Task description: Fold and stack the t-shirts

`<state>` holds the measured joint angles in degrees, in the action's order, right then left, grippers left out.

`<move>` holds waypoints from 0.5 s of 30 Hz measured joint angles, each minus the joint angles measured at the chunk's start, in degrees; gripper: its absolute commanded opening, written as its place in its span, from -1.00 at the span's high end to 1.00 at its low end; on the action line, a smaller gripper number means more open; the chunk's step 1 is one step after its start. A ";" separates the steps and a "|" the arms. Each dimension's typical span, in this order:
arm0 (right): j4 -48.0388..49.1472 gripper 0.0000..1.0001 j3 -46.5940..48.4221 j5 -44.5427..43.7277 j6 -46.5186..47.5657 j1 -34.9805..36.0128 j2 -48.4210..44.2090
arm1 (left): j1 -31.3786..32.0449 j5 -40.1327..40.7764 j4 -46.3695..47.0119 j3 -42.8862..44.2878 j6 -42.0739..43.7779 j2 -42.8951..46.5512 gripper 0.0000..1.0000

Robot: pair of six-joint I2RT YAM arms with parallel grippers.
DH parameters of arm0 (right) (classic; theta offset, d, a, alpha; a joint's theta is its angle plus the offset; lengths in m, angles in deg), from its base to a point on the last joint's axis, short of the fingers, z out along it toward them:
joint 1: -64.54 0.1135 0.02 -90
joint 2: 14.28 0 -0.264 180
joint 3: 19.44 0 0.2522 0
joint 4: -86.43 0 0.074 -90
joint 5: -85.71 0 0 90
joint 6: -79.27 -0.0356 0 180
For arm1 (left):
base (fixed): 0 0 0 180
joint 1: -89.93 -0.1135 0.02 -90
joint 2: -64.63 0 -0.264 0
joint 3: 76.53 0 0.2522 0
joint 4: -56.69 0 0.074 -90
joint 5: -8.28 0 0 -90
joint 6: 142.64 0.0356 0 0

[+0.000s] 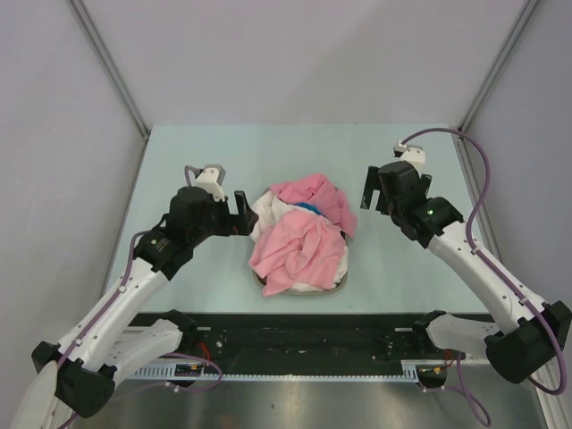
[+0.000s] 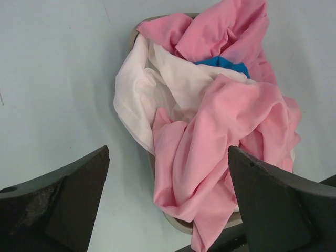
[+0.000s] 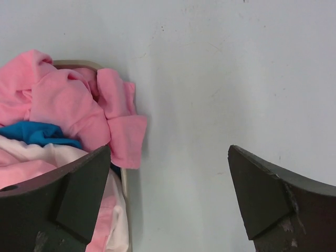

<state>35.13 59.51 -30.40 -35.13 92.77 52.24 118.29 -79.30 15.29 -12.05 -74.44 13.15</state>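
A crumpled heap of t-shirts lies in a low beige basket (image 1: 302, 290) at the table's middle. A light-pink tee (image 1: 295, 246) drapes over the front, another pink one (image 1: 315, 195) lies at the back, and a white tee (image 1: 266, 213) and a blue one sit between them. My left gripper (image 1: 243, 213) is open and empty just left of the heap; in its wrist view (image 2: 168, 152) the pink tee (image 2: 210, 136) and white tee (image 2: 152, 84) lie ahead. My right gripper (image 1: 374, 192) is open and empty to the right; its view (image 3: 169, 149) shows a pink tee (image 3: 68, 100) at left.
The basket rim shows in the left wrist view (image 2: 181, 224) and the right wrist view (image 3: 79, 64). The pale green table (image 1: 179, 161) is enclosed by grey walls with metal posts at the back corners. A black rail (image 1: 304, 344) runs along the near edge.
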 measured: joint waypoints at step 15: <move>-2.01 -0.99 0.33 2.45 1.90 2.73 5.09 | 0.00 -1.16 -3.30 0.02 0.17 -1.38 -0.99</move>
<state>33.12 59.84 -27.95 -33.23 95.50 57.33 118.29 -80.46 11.99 -12.03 -74.27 11.77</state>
